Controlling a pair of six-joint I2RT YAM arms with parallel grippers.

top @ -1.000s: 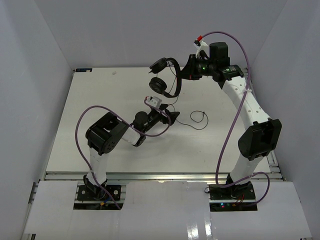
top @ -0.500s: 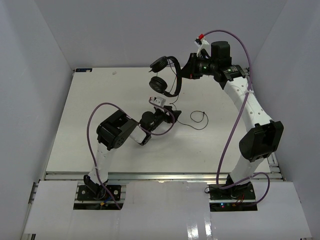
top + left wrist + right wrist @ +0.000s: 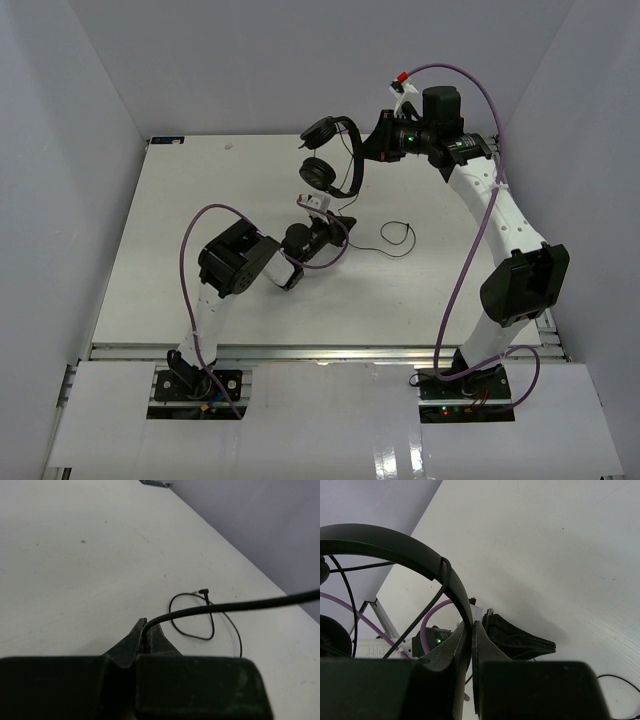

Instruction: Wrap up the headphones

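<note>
Two grippers, both clamped down on something here. The right gripper [image 3: 469,630] is pinched on the thin headband [image 3: 405,547] of the headphones [image 3: 333,158]. It holds them up off the table [image 3: 180,220] in the upper middle of the top view, with both earpads hanging on the left side of the band. In its wrist view the cord [image 3: 235,605] crosses over the band just above the fingertips.

The left gripper [image 3: 148,628] is squeezed shut on that cord near the centre of the top view. Its own camera shows the cord coming out between the tips and running off to the right edge. The loose end lies in a small loop [image 3: 398,235] on the table just right of it, with the plug [image 3: 203,592] at the loop's top.

My read is that this is early wrapping, with most of the cord left to wind. To do it well I'd hold the cord lightly taut between the two grippers and carry it around the band in neat side-by-side turns. No yanking, since the band is only held at the fingertips and a hard pull could twist it loose. I'd also watch that the trailing loop doesn't knot as it drags
</note>
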